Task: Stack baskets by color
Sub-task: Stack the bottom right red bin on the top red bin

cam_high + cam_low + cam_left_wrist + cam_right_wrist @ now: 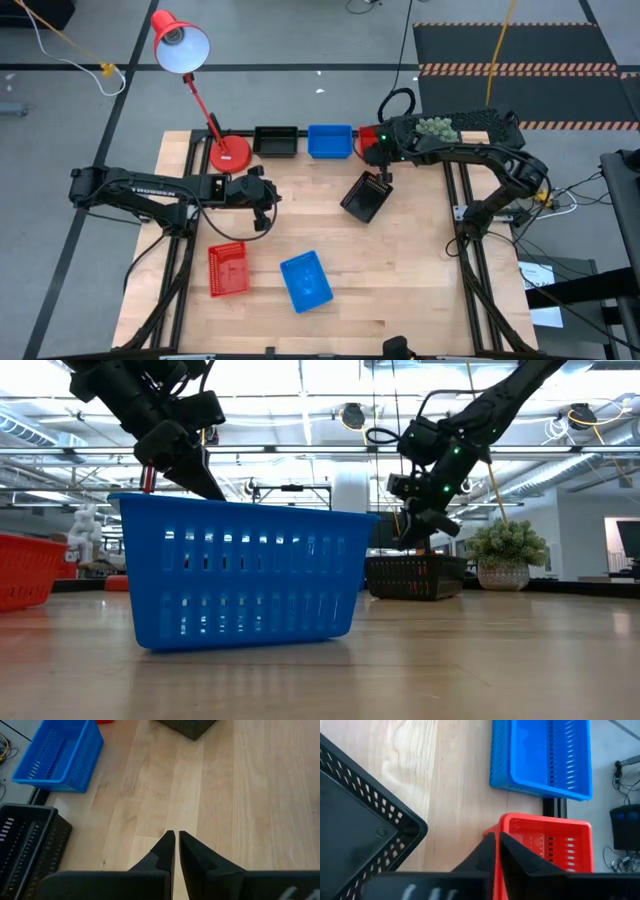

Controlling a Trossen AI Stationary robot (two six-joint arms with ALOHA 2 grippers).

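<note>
Three baskets stand in a row along the far edge: black (275,140), blue (330,140) and red (366,142), the red one half hidden under my right arm. A second black basket (365,197) sits on its bottom, askew, mid-table. A red basket (227,268) and a blue basket (305,280) lie toward the near edge. My right gripper (495,839) is shut, in the air over the near rim of the far red basket (545,845) and above the askew black basket (415,575). My left gripper (176,836) is shut over bare wood at left centre.
A red desk lamp (182,42) stands at the far left on its round base (230,152), beside the far black basket. Bare wood lies mid-table between the askew black basket and the near blue basket (240,580). Table frame rails run along both sides.
</note>
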